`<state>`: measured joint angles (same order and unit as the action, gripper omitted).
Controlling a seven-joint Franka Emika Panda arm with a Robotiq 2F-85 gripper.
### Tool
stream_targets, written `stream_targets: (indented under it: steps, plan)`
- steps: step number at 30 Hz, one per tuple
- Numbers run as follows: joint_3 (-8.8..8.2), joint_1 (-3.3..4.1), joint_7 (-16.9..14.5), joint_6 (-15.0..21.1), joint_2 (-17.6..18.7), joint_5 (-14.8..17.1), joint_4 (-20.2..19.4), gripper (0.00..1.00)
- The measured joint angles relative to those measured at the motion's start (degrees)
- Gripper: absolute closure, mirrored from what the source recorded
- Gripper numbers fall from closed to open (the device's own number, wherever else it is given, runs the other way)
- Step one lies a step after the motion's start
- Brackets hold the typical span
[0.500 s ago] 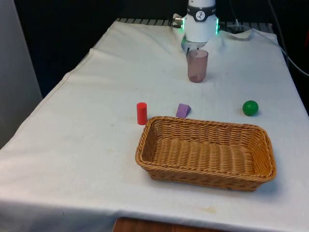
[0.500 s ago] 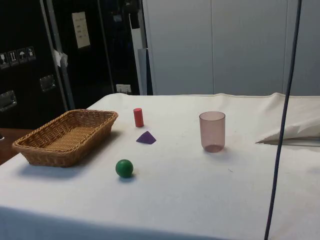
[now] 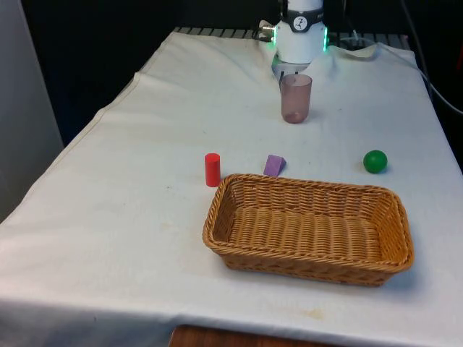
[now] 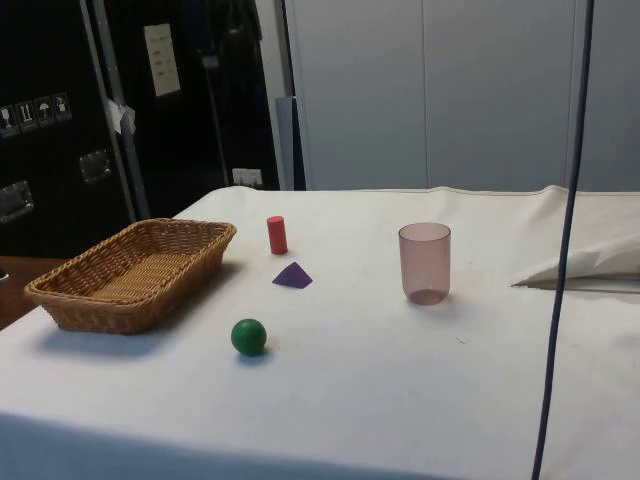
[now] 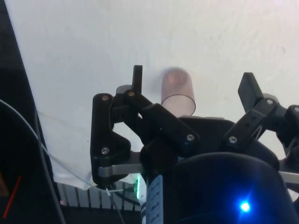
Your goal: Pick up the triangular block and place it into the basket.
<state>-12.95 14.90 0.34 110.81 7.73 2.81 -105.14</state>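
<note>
Nothing on the table has shifted since the earlier frame; every item sits where it did, and only the dark shapes and the hanging cable at the side view's upper edge have changed slightly. Claw (image 5: pixel 192 84) seen in the wrist view with its two black fingers (image 5: pixel 137 78) set wide apart, gripping nothing; it hangs high above the white cloth (image 3: pixel 145 159). Translucent pink cup (image 5: pixel 177 86) stands upright on the cloth below the claw, showing between the fingers and touching neither; in the front view the cup (image 3: pixel 296 98) stands at the table's far end. Purple triangular block (image 3: pixel 274 165) lies on the cloth well away from the claw, beyond the cup, just outside the far rim of the wicker basket (image 3: pixel 394 210); in the side view the block (image 4: pixel 292 275) sits apart from the basket (image 4: pixel 60 300). Red cylinder (image 3: pixel 212 170) stands upright beside the block, apart from it; green ball (image 3: pixel 375 161) rests on the cloth by the basket's other far corner, touching nothing.
</note>
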Motion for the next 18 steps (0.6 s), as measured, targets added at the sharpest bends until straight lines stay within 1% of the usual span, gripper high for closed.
stream_targets:
  steps: [2,5,9,12,18]
  plan:
    - [0.0,-0.06,0.0,0.63,0.0,0.0,-0.52,0.0]
    - [0.0,-0.06,0.0,2.98,0.0,-0.11,-2.58,0.0]
    - [0.0,-0.06,0.0,4.24,-0.11,-0.69,-4.35,0.0]
    - [0.0,-0.06,0.0,4.53,-0.17,-0.8,-4.81,0.0]
    - [-0.34,-0.06,0.0,8.02,-1.2,-1.83,-8.82,0.0]
